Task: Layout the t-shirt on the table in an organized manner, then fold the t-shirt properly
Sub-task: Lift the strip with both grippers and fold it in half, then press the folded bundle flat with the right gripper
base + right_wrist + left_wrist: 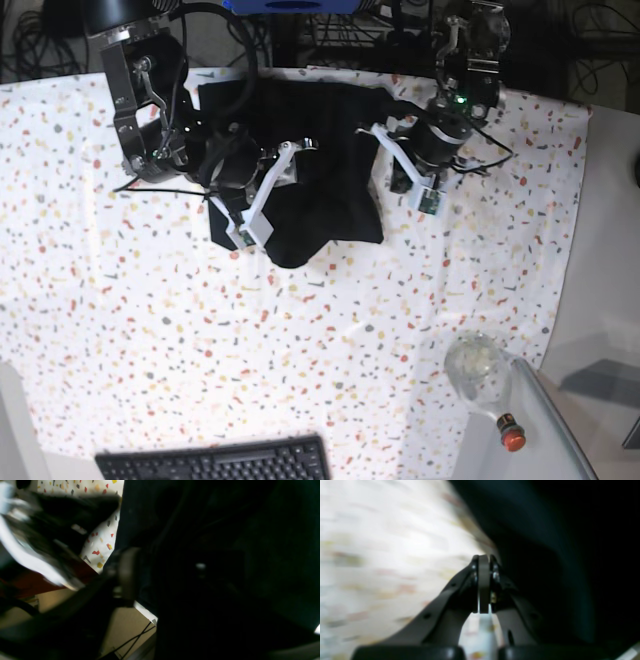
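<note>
— What's the surface like from where you sit?

— I see the table (pixel 150 300) draped in white cloth flecked with red, yellow and grey chips, cables along its far edge, a black keyboard (pixel 215 462) at the near edge and a clear plastic bottle (pixel 475 365) towards one corner.

— And the t-shirt?

— The t-shirt (pixel 310 170) is a soft black heap at the far side of the table, bunched and creased, lying between my two grippers.

— Arms?

— Both reach down over the cloth. My left gripper (pixel 483 585) has its dark jaws pressed flat together, nothing visibly between them, black fabric just beside it. My right gripper (pixel 290 160) hovers over the shirt; its wrist view is dark and blurred, with one rounded pad (pixel 127 572) in front of the fabric. Its jaws stand partly open.
</note>
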Available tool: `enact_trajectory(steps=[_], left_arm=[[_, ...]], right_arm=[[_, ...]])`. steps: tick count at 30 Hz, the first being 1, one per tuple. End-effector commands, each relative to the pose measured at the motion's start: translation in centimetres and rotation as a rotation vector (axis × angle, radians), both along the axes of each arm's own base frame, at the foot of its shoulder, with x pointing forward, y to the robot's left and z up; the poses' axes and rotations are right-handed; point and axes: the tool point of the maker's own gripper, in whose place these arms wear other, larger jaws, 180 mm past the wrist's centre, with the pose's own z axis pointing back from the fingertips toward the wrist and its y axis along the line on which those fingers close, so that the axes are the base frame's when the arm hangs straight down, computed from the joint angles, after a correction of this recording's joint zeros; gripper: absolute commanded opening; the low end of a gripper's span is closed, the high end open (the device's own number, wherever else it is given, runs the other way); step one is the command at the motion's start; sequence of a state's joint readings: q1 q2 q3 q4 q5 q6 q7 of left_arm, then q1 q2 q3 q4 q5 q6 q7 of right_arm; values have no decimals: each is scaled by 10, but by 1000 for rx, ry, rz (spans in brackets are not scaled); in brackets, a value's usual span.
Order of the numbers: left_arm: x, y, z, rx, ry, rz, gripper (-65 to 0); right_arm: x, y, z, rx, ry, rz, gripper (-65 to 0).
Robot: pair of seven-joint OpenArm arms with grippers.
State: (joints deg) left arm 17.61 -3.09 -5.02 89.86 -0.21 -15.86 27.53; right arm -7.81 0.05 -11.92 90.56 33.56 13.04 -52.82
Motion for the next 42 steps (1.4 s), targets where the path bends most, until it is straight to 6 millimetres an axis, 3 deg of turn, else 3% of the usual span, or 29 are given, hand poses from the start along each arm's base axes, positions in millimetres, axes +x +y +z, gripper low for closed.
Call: enact_trajectory(steps=[1,9,15,19,22,25,28,30,33,36,38,39,42], left_arm=[[-2,15,8,27,-13,24,-650],[-31,122,28,223,21,137,-650],[-50,179,37,291,33,267,-650],[-57,195,35,302,46,312,-650],[-57,194,34,300,50,309,-650],[-57,193,33,298,52,307,-650],[-57,196,34,302,51,313,-650],[-58,198,34,311,53,312,-650],[-67,212,28,334,90,306,-650],[-78,223,16,344,140,313,-650],[-83,226,10,343,161,319,-650],[-85,227,7,342,170,321,-650],[-85,227,5,340,175,321,-650]], right_arm=[[5,11,11,30,-40,24,-317],[-10,47,19,8,-88,221,-309],[-18,68,37,-22,-133,291,-309],[-29,90,50,-26,-166,377,-309],[-36,96,51,-86,-137,433,-309],[-40,100,69,-88,-145,424,-309],[-35,83,93,-80,-192,348,-309],[-30,63,95,-109,-194,289,-311],[-20,25,78,-181,-128,136,-362],[-17,-4,57,-232,-119,52,-518],[-21,-12,44,-257,-116,42,-627],[-24,-14,36,-267,-107,41,-650],[-16,-13,21,-278,-131,10,-650]])
